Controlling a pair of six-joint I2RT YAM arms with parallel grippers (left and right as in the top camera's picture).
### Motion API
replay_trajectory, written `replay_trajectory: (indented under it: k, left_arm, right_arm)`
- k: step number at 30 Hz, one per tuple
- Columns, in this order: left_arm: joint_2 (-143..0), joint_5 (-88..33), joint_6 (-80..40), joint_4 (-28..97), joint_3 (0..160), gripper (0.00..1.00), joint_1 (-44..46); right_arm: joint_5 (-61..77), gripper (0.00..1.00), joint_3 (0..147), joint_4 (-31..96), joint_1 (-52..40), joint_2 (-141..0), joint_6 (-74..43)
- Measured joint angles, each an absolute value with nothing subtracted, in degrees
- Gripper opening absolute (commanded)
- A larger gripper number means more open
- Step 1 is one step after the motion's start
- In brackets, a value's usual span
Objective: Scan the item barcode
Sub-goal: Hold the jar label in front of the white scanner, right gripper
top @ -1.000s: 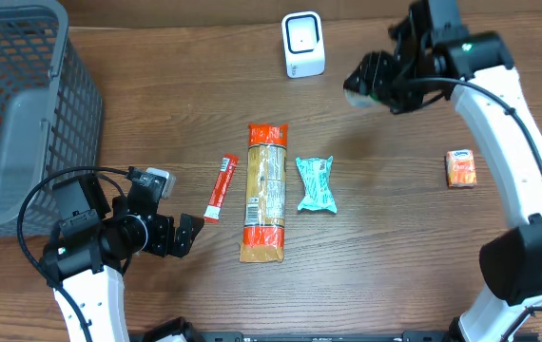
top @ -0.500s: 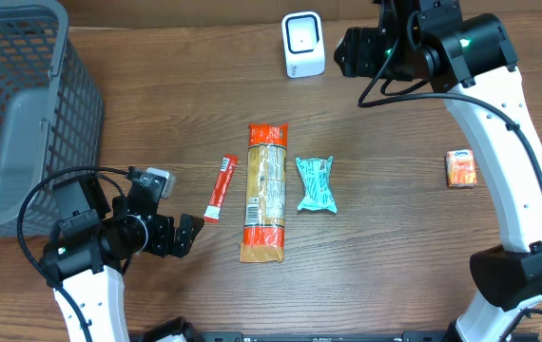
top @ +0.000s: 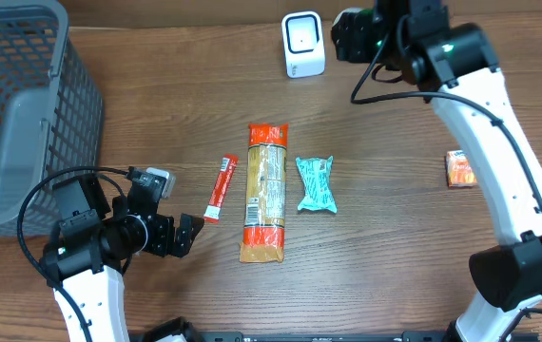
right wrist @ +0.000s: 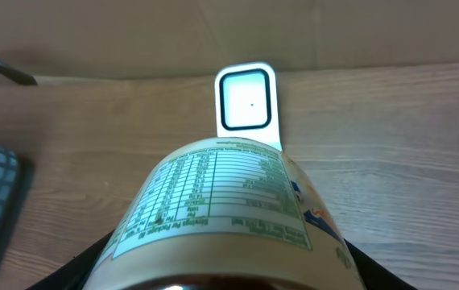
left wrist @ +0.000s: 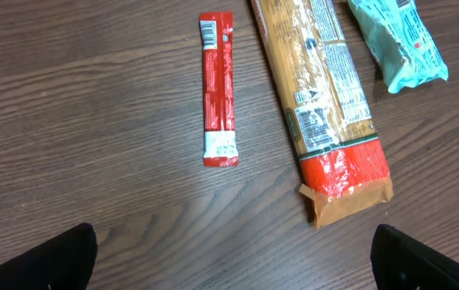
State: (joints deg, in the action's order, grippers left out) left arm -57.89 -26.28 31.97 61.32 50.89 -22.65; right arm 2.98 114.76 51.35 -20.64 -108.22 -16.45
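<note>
My right gripper [top: 364,40] is shut on a cream-labelled jar [right wrist: 225,201], held on its side above the back of the table. The jar's end [top: 349,34] sits just right of the white barcode scanner [top: 303,45]. In the right wrist view the jar's nutrition table faces up towards the camera; no barcode shows on that side. At the front left my left gripper [top: 183,235] stands open over bare wood [left wrist: 233,258], just short of the red stick packet [left wrist: 217,101].
A long pasta packet [top: 265,190], a teal packet [top: 315,182] and the red stick [top: 221,187] lie mid-table. A small orange packet [top: 460,168] lies at the right. A grey mesh basket [top: 24,104] fills the far left corner.
My right arm has swung left and towards the back with the jar, bringing it from right of centre up beside the scanner. The left arm has not moved.
</note>
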Motion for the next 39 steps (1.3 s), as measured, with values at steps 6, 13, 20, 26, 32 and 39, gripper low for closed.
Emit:
replay_trajectory:
  k: [6,13,20,26,32,39]
  left_arm:
    - [-57.9,-26.3,32.0,61.3,50.9,0.99,-22.7]
    - [-57.9,-26.3,32.0,61.3,50.9,1.00,-22.7]
    - [-57.9,-26.3,32.0,61.3,50.9,1.00,-22.7]
    - [-57.9,-26.3,31.9,61.3,50.9,1.00,-22.7]
    - [-57.9,-26.3,32.0,61.3,50.9,0.99,-22.7]
    - [-57.9,-26.3,32.0,61.3,50.9,1.00,-22.7]
  right_arm:
    - [2.7,0.05,106.8,45.5,-21.2,-108.6,-16.5]
    - [2.6,0.04,106.4,44.1,-21.5,-111.8,-16.1]
    - [2.5,0.04,106.5,43.1,-23.3,-112.3,-12.1]
    - [2.8,0.04,106.5,44.2,-26.5,-112.3,-10.8]
    - [4.6,0.04,106.5,44.5,-26.1,-112.3,-10.5]
    - [5.4,0.03,110.1,45.1,-26.0,-112.3,-10.8]
